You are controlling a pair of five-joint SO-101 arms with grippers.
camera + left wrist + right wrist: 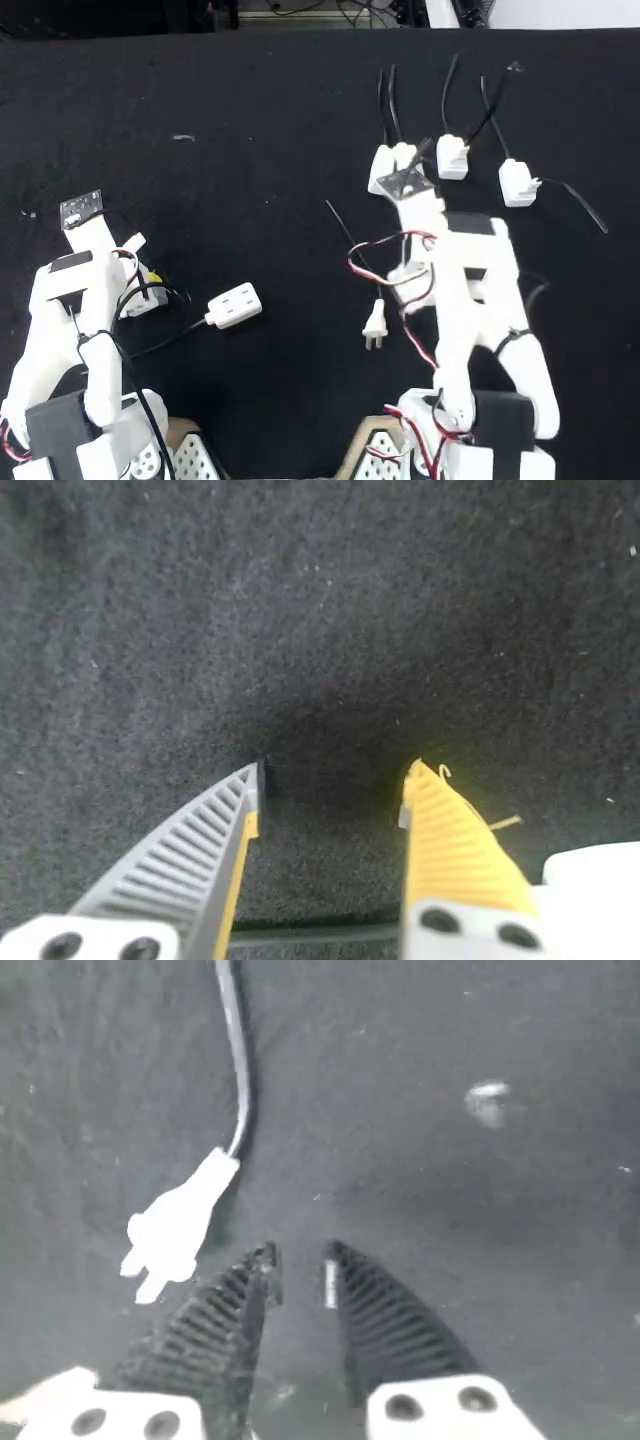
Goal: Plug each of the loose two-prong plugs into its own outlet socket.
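A white two-prong plug point(375, 326) on a thin black cord lies loose at mid-table. To its left sits a white outlet socket point(236, 305) with its own cable. Four more white plug-and-socket pieces point(452, 157) lie at the back right. My right gripper point(405, 182) hovers by the loose plug at mid-table. In the right wrist view a white plug point(175, 1228) lies flat on the mat just beside my right gripper point(300, 1257), which is open only a narrow gap and holds nothing. My left gripper point(330, 775) is partly open over bare mat at the far left point(82, 212).
Black mat point(230, 150) covers the table. Red and black wires point(385, 265) loop off the right arm. A small white speck point(487, 1100) lies on the mat beyond the right gripper. A yellow-and-white part point(148, 290) sits beside the left arm.
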